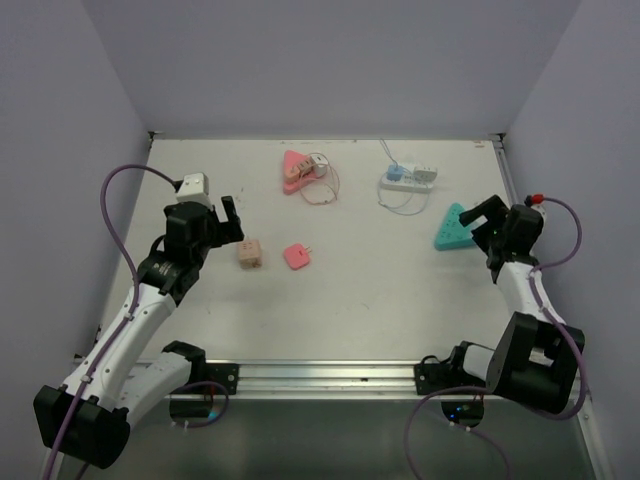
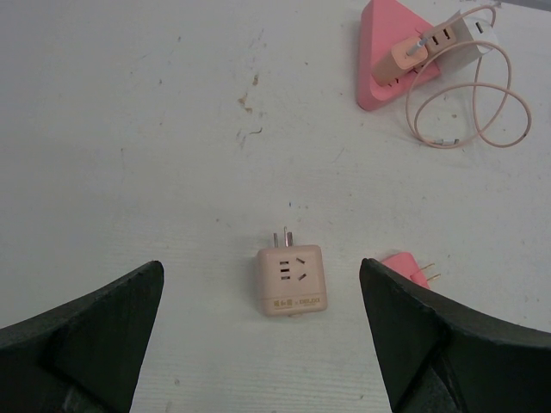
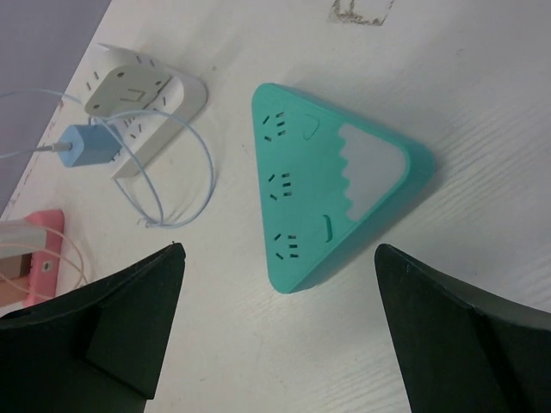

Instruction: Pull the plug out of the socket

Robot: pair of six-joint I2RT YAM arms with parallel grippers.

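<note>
A beige cube adapter point(image 2: 291, 280) lies loose on the table with its prongs showing, between my open left gripper's point(image 2: 263, 344) fingers and a little ahead of them. A small pink plug point(image 2: 405, 268) lies loose to its right. A pink triangular socket point(image 2: 392, 52) at the back holds a beige charger plug point(image 2: 400, 58) with a looped cable point(image 2: 469, 112) and a white adapter point(image 2: 456, 39). A white power strip point(image 3: 138, 95) holds a blue plug point(image 3: 86, 144). My right gripper point(image 3: 280, 335) is open and empty just short of a teal triangular socket point(image 3: 331, 194) with nothing plugged in.
In the top view the beige adapter point(image 1: 249, 254) and pink plug point(image 1: 296, 256) lie mid-table, the pink socket point(image 1: 295, 170) and white strip point(image 1: 408, 178) at the back, the teal socket point(image 1: 453, 228) at the right. Walls enclose the table point(image 1: 360, 300) on three sides.
</note>
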